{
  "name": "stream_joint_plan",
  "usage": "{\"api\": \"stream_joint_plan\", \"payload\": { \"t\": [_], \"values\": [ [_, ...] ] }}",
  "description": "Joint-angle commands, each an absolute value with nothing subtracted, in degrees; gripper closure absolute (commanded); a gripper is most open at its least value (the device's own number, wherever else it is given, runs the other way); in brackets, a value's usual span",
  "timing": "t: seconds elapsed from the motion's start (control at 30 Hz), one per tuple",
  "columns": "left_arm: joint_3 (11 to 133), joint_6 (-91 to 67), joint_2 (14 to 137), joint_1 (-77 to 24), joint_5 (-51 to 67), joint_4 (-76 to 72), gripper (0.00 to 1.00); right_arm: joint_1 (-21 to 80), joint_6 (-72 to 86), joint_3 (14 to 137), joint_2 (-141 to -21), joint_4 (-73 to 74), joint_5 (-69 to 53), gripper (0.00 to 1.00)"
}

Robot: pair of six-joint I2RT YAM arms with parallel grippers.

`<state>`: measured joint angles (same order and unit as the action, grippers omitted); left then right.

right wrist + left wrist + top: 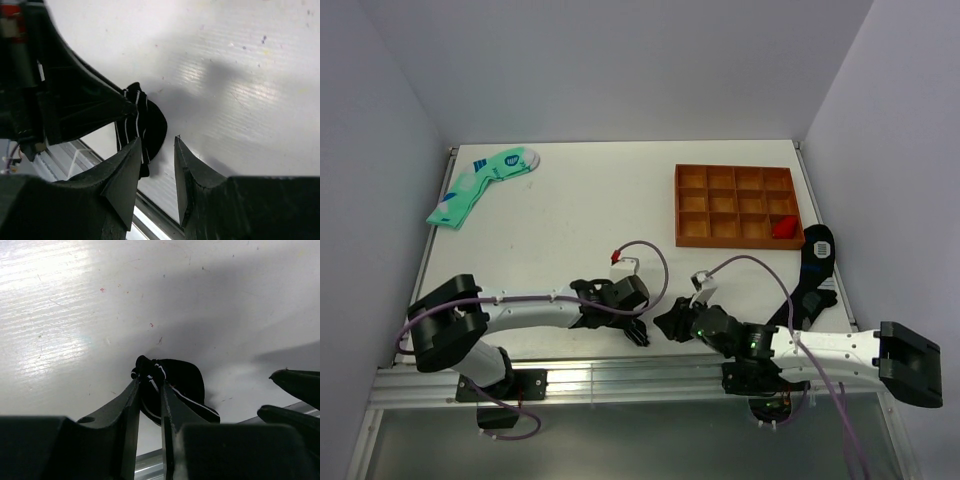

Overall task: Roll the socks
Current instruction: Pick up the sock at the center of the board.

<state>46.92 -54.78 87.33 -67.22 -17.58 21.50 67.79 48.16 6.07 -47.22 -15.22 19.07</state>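
Left gripper [149,383] pinched shut on bunched sock [182,385] at near edge of table [580,200], likely pinning the roll so it can't unwind. Right gripper [156,141] just beside it, slightly parted, empty; left fingers crowd its approach. 2nd sock [815,262] far right, beside tray [738,172]. Mint socks [480,185] far left.
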Motion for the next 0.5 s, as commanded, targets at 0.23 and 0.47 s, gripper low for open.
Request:
{"api": "stream_joint_plan", "payload": {
  "t": [0.23,0.47],
  "values": [
    [49.48,-49.31,89.91,-64.60,-10.02,29.26,1.00,83.30,41.31,13.96,-60.36,-14.87,36.29,0.59],
    [52.38,-47.55,91.40,-63.98,-9.14,31.64,1.00,87.01,42.45,21.09,-67.41,-10.90,41.31,0.57]
  ]
}}
